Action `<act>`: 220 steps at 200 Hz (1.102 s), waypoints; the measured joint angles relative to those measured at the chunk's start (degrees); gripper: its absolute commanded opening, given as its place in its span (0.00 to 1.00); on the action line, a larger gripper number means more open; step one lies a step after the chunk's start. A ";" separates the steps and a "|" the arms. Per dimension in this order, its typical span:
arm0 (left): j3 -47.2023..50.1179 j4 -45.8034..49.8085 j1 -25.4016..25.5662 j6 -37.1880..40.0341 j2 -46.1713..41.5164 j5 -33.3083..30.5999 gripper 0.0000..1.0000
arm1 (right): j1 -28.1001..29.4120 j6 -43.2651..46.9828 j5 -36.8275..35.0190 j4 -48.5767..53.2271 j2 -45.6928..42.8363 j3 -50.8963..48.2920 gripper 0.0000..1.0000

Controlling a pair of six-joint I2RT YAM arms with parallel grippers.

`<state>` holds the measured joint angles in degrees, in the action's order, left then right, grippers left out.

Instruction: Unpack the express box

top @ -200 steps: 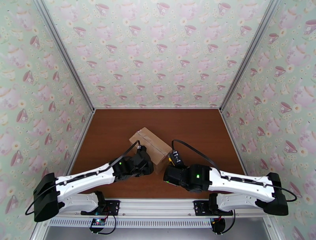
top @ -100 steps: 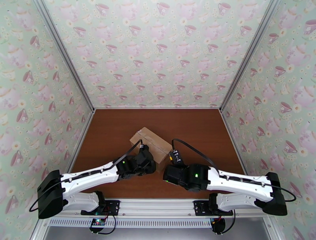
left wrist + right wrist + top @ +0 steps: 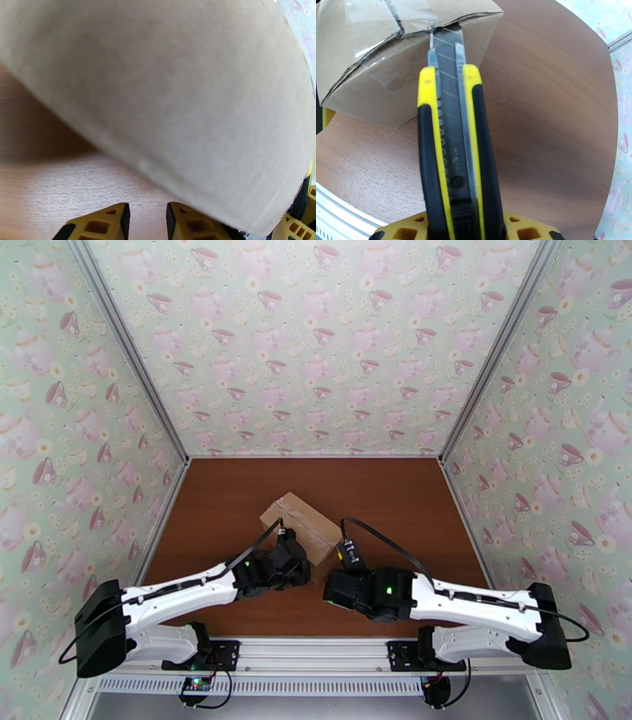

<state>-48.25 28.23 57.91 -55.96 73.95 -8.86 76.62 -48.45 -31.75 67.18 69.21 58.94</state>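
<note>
The express box [image 3: 299,524], a closed brown carton with clear tape over its seam, lies at the table's middle. My right gripper [image 3: 344,557] is shut on a yellow-and-black utility knife [image 3: 452,158]. The knife's blade is out, and its tip [image 3: 445,36] touches the top edge of the express box [image 3: 375,67] where the taped seam ends. My left gripper [image 3: 299,560] is low at the carton's near left side. In the left wrist view its fingertips [image 3: 106,223] rest just above the tabletop with a narrow empty gap between them, and the express box [image 3: 177,98] looms right over them.
The brown wooden table [image 3: 395,500] is walled in by teacup-patterned panels on three sides. An aluminium rail [image 3: 316,650] runs along the near edge, with both arm bases on it. Bare tabletop lies behind and to both sides of the carton.
My left arm has slid a little to the right along the carton's near side. My right arm with the knife has edged slightly left toward the carton. The carton has stayed put.
</note>
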 measured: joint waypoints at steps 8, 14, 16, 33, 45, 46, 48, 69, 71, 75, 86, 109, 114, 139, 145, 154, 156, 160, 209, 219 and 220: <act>-0.37 -0.26 -0.35 0.02 0.04 -0.24 0.33 | 0.57 0.39 0.52 -0.79 0.24 0.15 0.00; -0.59 -0.57 -0.55 0.02 0.02 -0.52 0.33 | 1.01 0.70 0.90 -1.25 0.39 0.31 0.00; -0.68 -0.66 -0.59 0.02 0.02 -0.63 0.33 | 1.11 0.72 1.03 -1.42 0.46 0.37 0.00; -1.27 -1.09 -1.03 0.17 0.02 -1.25 0.33 | 1.62 1.18 1.73 -2.49 0.55 0.61 0.00; -1.36 -1.20 -1.36 0.26 -0.09 -1.70 0.33 | 1.70 1.27 2.21 -2.97 0.55 0.66 0.00; -1.36 -1.18 -1.38 0.26 -0.09 -1.73 0.33 | 1.68 1.27 2.23 -2.99 0.55 0.66 0.00; -1.36 -1.18 -1.40 0.28 -0.11 -1.75 0.33 | 1.68 1.29 2.27 -3.04 0.55 0.66 0.00; -1.36 -1.14 -1.64 0.42 -0.70 -2.34 0.33 | 1.68 1.29 2.43 -3.39 0.52 0.66 0.00; -1.36 -1.16 -1.66 0.42 -0.79 -2.36 0.33 | 1.68 1.29 2.45 -3.41 0.50 0.66 0.00; -1.36 -1.14 -1.64 0.42 -0.98 -2.43 0.33 | 1.68 1.29 2.43 -3.48 0.50 0.66 0.00; -1.36 -1.16 -1.73 0.42 -1.38 -2.54 0.33 | 1.68 1.31 2.49 -3.65 0.50 0.66 0.00; -1.36 -1.16 -1.75 0.42 -1.60 -2.58 0.33 | 1.70 1.31 2.62 -3.74 0.50 0.68 0.00; -1.36 -1.14 -1.75 0.42 -1.60 -2.58 0.33 | 1.70 1.31 2.62 -3.74 0.52 0.70 0.00; -1.36 -1.11 -1.75 0.42 -1.60 -3.06 0.33 | 2.01 1.29 3.06 -3.74 0.57 0.70 0.00; -1.36 -1.11 -1.75 0.42 -1.60 -3.21 0.33 | 2.12 1.27 3.10 -3.69 0.55 0.70 0.00; -1.36 -1.07 -1.81 0.42 -1.60 -3.45 0.33 | 2.19 1.14 3.43 -3.63 0.48 0.70 0.00; -1.36 -1.07 -1.86 0.42 -1.60 -3.50 0.33 | 2.19 1.14 3.45 -3.61 0.44 0.70 0.00; -1.36 -1.05 -1.86 0.42 -1.60 -3.65 0.33 | 2.19 1.11 3.52 -3.56 0.39 0.70 0.00; -1.36 0.20 -2.89 0.44 -3.98 -5.18 0.33 | 2.19 0.24 3.67 -0.55 -2.86 0.70 0.00; -1.36 0.44 -3.15 0.44 -4.81 -5.60 0.33 | 2.19 0.15 3.67 0.42 -3.56 0.68 0.00; -1.36 0.48 -3.15 0.44 -4.94 -5.62 0.33 | 2.19 0.15 3.67 0.48 -3.61 0.68 0.00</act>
<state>-49.60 28.71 54.76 -55.53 69.01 -14.48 78.81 -48.29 -28.08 67.66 65.60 59.61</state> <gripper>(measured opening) 0.331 0.397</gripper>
